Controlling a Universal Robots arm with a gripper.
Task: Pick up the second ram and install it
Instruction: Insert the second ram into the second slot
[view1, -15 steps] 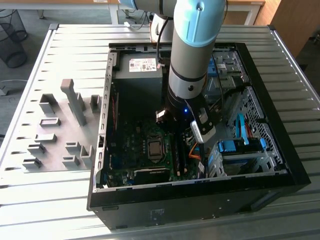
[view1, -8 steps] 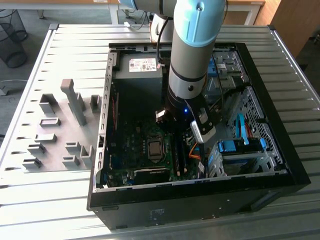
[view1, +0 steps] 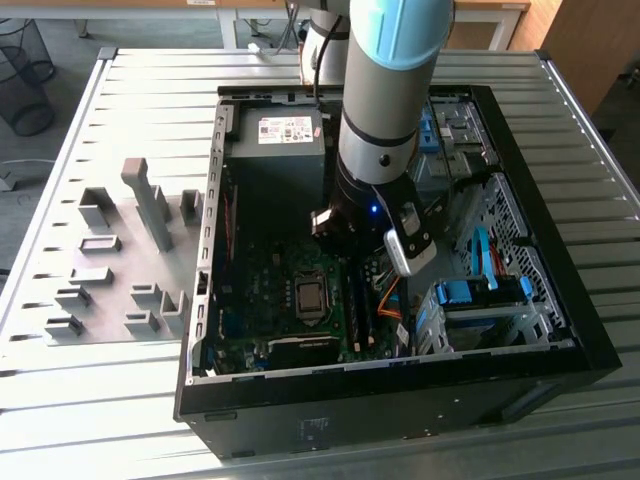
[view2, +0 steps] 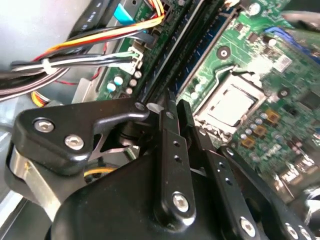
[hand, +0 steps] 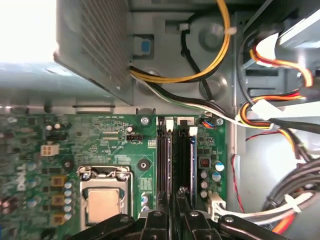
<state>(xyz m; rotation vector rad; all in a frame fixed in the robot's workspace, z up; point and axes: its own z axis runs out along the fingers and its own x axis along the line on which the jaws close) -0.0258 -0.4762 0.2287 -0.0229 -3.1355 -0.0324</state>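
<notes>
In the first wrist view the gripper (hand: 174, 212) sits low over the motherboard (hand: 120, 145), its two black fingers (hand: 156, 222) drawn close together with only a thin gap, right over the memory slots beside the processor socket (hand: 102, 197). The second ram (hand: 191, 160), a thin blue-edged stick, stands in those slots just past the fingertips. Whether the fingers pinch it cannot be told; in the exterior view the gripper (view1: 352, 232) hangs inside the open computer case (view1: 560, 330).

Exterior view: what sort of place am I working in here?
Likely a lab or workshop bench set up for PC assembly. An open computer case lies on a slatted metal table, a grey parts fixture sits beside it, and the gripper hangs over the motherboard's RAM slots.
</notes>
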